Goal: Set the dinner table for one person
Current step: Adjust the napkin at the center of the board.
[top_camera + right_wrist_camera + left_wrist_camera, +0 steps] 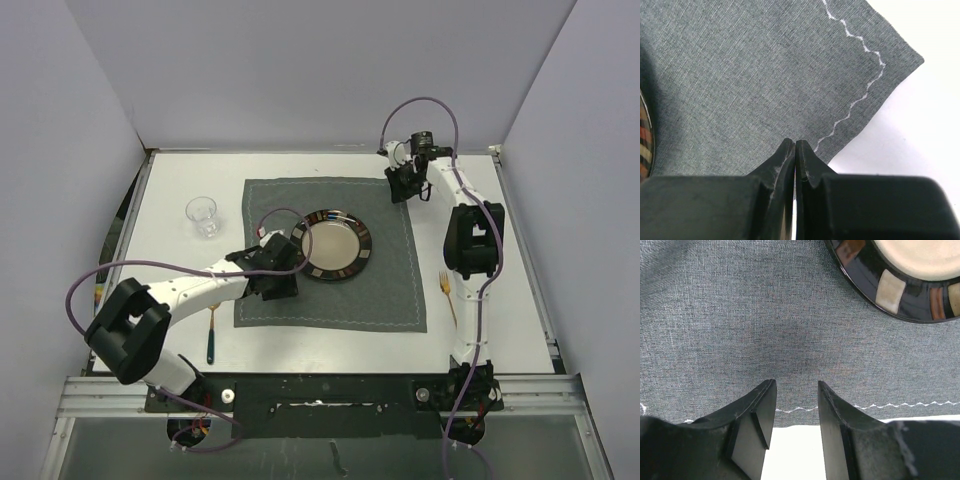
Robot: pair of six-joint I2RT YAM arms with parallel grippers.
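The white dinner table [170,270] carries a dark grey stitched placemat [390,290] with a dark-rimmed, cream-centred plate [335,245] on it. My left gripper [280,275] hovers low over the placemat's near left part, in front and left of the plate [890,290]. Its jaws [796,385] stand partly open with nothing between them, cloth [740,315] and bare table [795,450] below. My right gripper [403,190] is at the placemat's far right corner [880,60], its jaws [795,142] shut and empty over the cloth. A sliver of the plate [644,140] shows at the left edge there.
A clear glass [203,215] stands on the table left of the placemat. A spoon with a dark handle [212,330] lies by the near left corner, under the left arm. A gold fork [447,295] lies right of the placemat, close to the right arm.
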